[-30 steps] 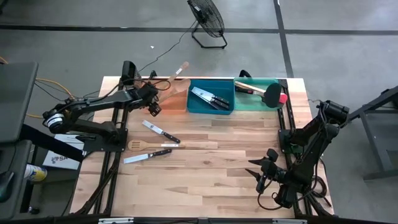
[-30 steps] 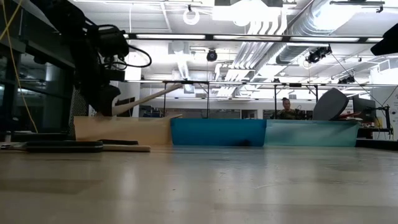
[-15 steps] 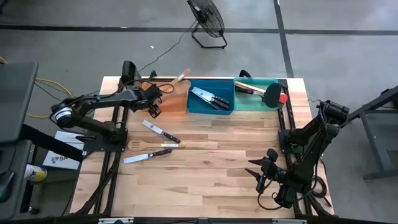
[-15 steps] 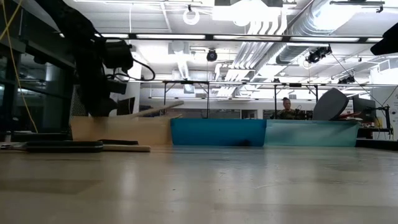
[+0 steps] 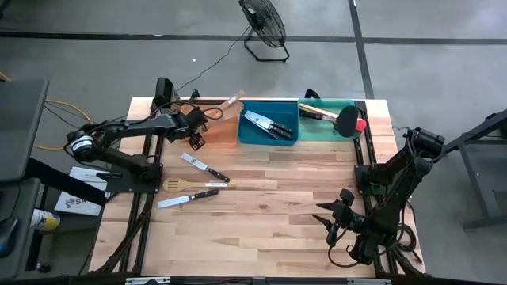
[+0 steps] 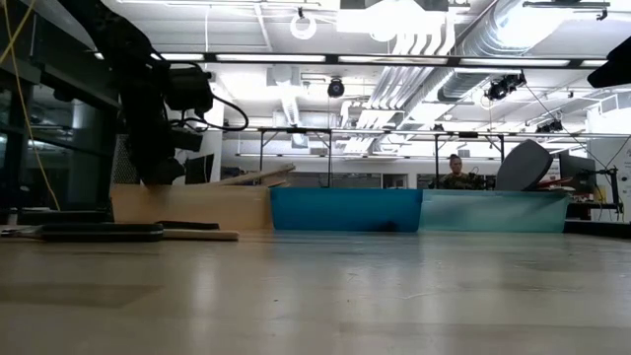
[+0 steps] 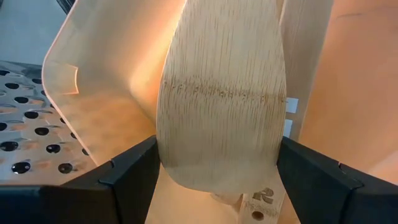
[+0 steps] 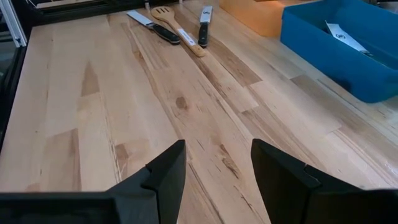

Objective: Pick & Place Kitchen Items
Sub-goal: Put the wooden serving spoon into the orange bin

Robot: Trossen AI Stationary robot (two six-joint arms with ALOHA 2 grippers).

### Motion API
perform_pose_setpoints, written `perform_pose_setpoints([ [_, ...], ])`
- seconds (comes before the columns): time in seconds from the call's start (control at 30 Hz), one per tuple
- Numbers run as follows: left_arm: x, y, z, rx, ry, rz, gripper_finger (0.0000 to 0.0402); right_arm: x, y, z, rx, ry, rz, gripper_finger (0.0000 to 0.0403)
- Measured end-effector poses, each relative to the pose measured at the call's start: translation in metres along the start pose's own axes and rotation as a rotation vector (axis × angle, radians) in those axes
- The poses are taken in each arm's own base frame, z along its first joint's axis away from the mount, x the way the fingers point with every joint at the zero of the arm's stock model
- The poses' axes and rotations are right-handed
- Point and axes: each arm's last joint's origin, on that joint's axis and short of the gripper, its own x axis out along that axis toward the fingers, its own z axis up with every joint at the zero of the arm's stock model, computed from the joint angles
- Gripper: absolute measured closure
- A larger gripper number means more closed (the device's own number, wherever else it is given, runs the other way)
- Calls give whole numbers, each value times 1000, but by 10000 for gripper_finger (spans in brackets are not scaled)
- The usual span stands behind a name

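Note:
My left gripper (image 5: 204,119) reaches into the orange bin (image 5: 225,131) at the table's far left. A pale wooden spatula (image 7: 221,93) sits between its fingers. The spatula's handle (image 5: 232,98) sticks out over the bin's far rim, and in the low view the handle (image 6: 258,176) slants low above the bin (image 6: 192,205). Other wooden utensils lie under it in the bin. Two black-handled knives (image 5: 204,167) (image 5: 188,198) and a slotted wooden spoon (image 5: 186,185) lie flat on the table. My right gripper (image 8: 217,168) stands open and holds nothing near the table's near right corner (image 5: 333,222). My left gripper pinches the spatula's broad blade across its width, one finger (image 7: 127,180) on each long edge (image 7: 163,149). The fingers come slanting down from the table's left side. The spatula lies slanted inside the orange bin, with its handle pointing away over the far rim.
A blue bin (image 5: 268,124) holding knives stands right of the orange bin. Beside it a green bin (image 5: 321,127) holds turners with a black head (image 5: 347,120) and a red one (image 5: 360,125). Bare wooden tabletop (image 5: 277,206) spreads across the middle and near side.
My left gripper has sunk into the orange bin with the spatula. The spatula has tipped from slanting steeply upward to lying low, and its handle has come down toward the bin's far rim.

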Motion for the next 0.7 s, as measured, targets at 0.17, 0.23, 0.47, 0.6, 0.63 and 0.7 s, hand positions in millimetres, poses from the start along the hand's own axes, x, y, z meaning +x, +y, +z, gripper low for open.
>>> perform_pose_setpoints([
  [0.17,0,-1,-1,2,6,-17,102,0,0,0,0,0,0,229],
  [0.23,0,-1,-1,2,7,-19,104,0,0,0,0,0,0,229],
  [0.47,0,-1,-2,-11,16,-24,104,0,0,0,0,1,0,229],
  [0.6,0,-1,-3,-10,29,-26,104,0,0,0,0,2,0,229],
  [0.63,0,-1,-4,-9,32,-27,104,0,0,0,0,2,0,229],
  [0.7,0,-1,-4,-5,38,-36,103,0,0,0,0,2,0,229],
])
